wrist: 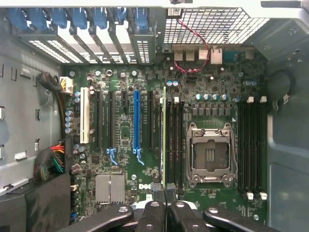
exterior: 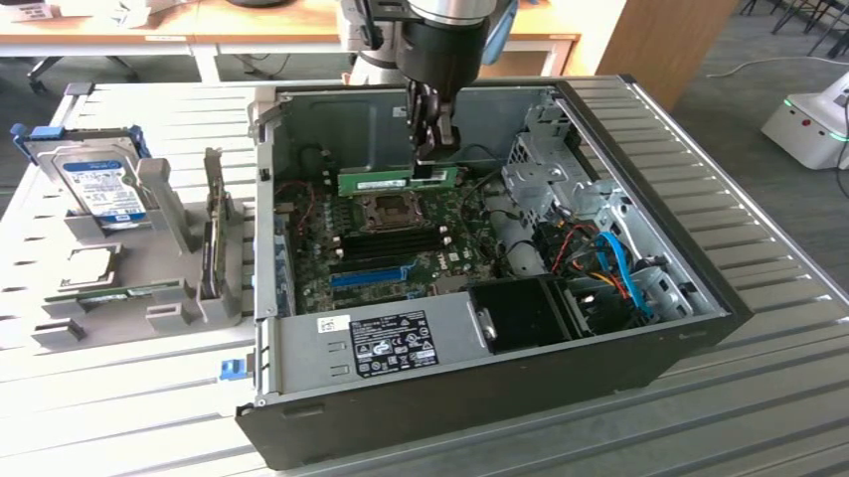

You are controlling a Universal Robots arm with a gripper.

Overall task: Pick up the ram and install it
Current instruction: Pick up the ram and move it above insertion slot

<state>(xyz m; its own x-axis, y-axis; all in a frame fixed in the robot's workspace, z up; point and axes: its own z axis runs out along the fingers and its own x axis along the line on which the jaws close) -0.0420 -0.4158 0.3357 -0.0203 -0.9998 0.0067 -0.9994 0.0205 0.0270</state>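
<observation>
Green ram (exterior: 385, 181) in the gripper (exterior: 432, 167), seemingly just above the motherboard (wrist: 126, 133).

An open black computer case (exterior: 663, 348) lies on its side on a slatted metal table (exterior: 769, 417) and takes up the centre of the exterior view. Inside it, a green motherboard (exterior: 458, 260) carries a silver processor socket (exterior: 396, 209) and a long blue slot (exterior: 369, 276). Blue cables (exterior: 621, 263) curl at centre right. At the left of the frame, a silver hard drive (exterior: 99, 184) with a blue label stands upright in a grey rack (exterior: 157, 199).
</observation>
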